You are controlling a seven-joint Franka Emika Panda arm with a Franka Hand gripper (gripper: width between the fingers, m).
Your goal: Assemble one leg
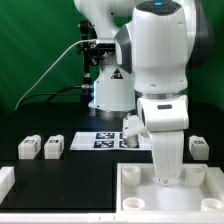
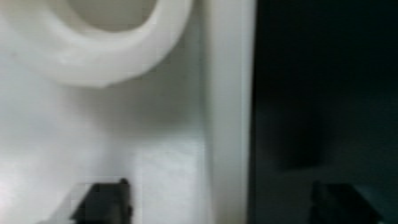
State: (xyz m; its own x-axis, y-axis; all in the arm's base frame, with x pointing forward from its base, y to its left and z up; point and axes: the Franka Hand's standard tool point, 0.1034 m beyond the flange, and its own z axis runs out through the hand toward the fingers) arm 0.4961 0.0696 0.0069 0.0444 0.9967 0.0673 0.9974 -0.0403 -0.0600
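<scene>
Several small white legs with black-and-white tags lie on the black table: two at the exterior view's left [image 1: 28,148] [image 1: 53,146], one at the right [image 1: 199,148]. My gripper [image 1: 165,178] is lowered over the rear wall of the large white tray-like panel [image 1: 200,195], well away from every leg. In the wrist view the gripper [image 2: 222,200] is open. Its dark fingertips [image 2: 107,202] stand wide apart on either side of the panel's wall [image 2: 222,110]. One is over the white panel floor, the other over the dark table. It holds nothing.
The marker board [image 1: 100,138] lies flat behind the panel. A round raised socket [image 2: 107,35] sits in the panel floor near the wall. Another white piece [image 1: 5,181] is at the exterior view's lower left edge. The robot's base [image 1: 108,90] stands behind.
</scene>
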